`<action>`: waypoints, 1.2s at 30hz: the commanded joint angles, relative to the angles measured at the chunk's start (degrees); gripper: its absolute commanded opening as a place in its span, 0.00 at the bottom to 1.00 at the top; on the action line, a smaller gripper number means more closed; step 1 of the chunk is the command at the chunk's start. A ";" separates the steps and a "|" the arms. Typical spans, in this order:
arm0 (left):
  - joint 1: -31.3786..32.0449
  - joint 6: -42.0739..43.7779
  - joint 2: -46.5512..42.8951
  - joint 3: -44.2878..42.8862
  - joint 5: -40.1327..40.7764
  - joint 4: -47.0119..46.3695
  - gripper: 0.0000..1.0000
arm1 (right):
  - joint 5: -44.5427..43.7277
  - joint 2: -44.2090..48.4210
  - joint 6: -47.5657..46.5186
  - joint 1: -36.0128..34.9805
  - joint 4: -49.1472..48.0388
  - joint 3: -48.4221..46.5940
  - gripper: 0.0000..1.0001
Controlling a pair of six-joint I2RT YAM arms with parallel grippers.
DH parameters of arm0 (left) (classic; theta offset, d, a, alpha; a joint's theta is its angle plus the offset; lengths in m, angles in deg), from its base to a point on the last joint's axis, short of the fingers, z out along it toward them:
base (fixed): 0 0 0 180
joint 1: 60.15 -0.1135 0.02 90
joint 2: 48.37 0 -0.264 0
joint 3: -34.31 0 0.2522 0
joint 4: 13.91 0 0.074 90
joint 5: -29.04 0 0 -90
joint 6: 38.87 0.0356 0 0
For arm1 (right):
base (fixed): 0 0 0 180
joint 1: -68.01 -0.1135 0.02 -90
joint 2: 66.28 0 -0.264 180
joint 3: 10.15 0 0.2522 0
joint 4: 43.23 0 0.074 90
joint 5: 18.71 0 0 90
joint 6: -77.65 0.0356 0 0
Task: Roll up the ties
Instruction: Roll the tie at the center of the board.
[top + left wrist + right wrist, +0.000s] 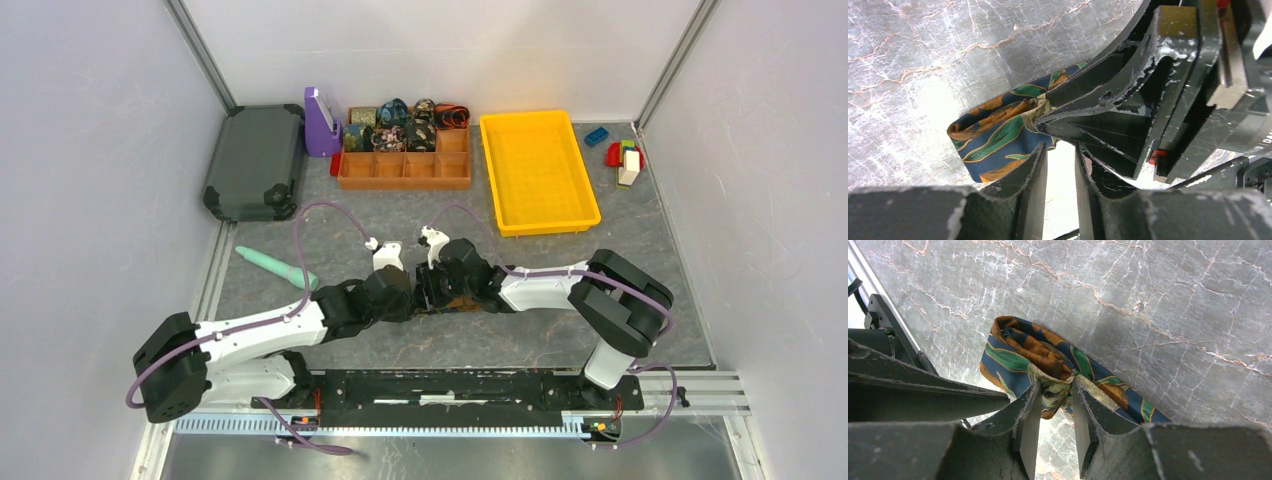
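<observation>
You are pinching the blue, green and orange tie (1018, 352) in your right gripper (1055, 385), its fingertips clamping the bunched folds. The tie is lying partly coiled on the grey table (400, 215), around the middle and toward the near edge. Your left gripper (1061, 150) is standing slightly parted just beside the fabric, grasping nothing. Rolled ties (405, 125) are sitting in the far wooden organiser (405, 170).

No legible text or markings.
</observation>
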 commanded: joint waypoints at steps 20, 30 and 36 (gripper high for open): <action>0.10 -4.17 7.08 -0.27 8.98 4.28 0.12 | -1.12 1.88 -1.90 -0.46 0.11 -2.11 0.42; 0.05 -4.00 8.05 -0.49 8.67 3.37 0.11 | -2.17 4.85 -2.26 -0.86 2.39 -3.06 0.43; 0.10 -3.91 8.47 -0.91 8.59 3.45 0.11 | -2.33 2.37 -1.44 -1.22 1.59 -2.11 0.36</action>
